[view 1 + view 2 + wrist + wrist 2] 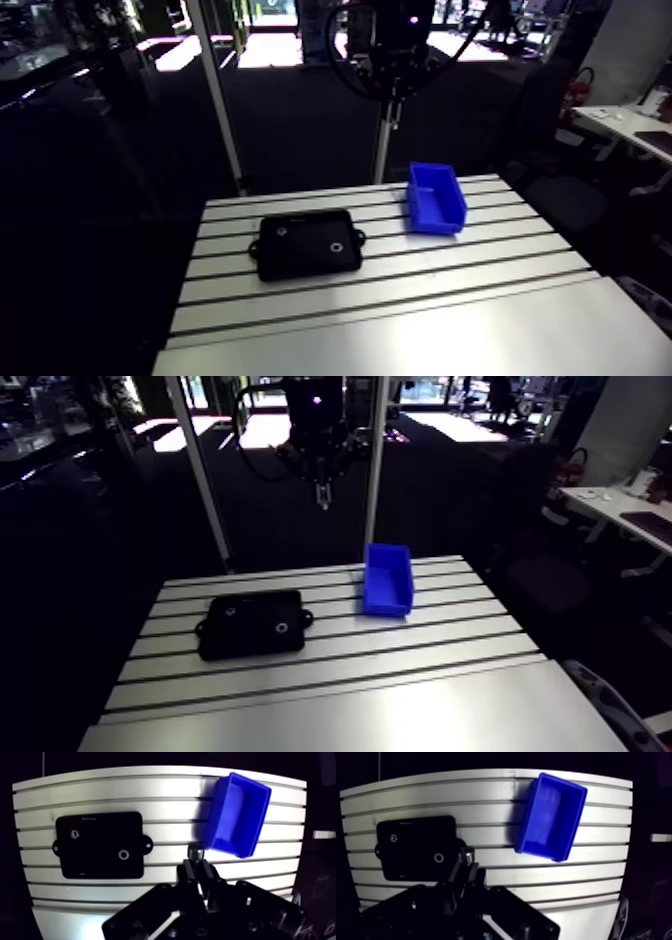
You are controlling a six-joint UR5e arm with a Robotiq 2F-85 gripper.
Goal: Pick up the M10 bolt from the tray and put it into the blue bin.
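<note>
Where the fingers (189, 875) meet, the bolt (196, 852) sits clamped.

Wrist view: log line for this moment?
claw: shut on bolt | raised over table | blue bin: no bolt inside | black tray: holds ring

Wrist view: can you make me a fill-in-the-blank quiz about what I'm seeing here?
The gripper is shut on a small metal ____. The bin beside the tray is coloured ____. The tray lying on the table is coloured ____.
Missing words: bolt; blue; black.
</note>
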